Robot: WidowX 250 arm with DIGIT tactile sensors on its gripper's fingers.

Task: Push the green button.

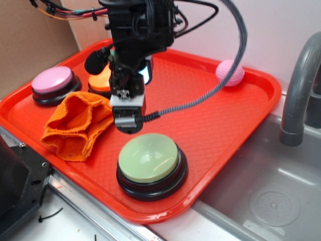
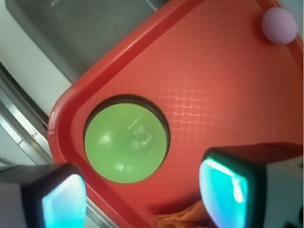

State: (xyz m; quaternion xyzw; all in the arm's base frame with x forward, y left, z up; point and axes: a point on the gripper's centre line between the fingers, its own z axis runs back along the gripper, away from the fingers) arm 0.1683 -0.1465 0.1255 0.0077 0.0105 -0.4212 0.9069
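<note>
Near the front edge of the red tray (image 1: 241, 108), the green button (image 1: 149, 157) is seated on its black base. Above and just behind it, the gripper (image 2: 142, 199) is held with fingers (image 2: 223, 192) spread apart, nothing grasped; an orange cloth (image 1: 75, 125) is noted alongside.

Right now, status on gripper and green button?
Gripper fingers open, empty, hovering behind green button. Button untouched. Orange cloth off to the side, path clear.

No legible text, brand, number or label is seen in either view; only a small silvery-white cross-shaped mark is shown on the gripper (image 1: 128, 118) housing.
</note>
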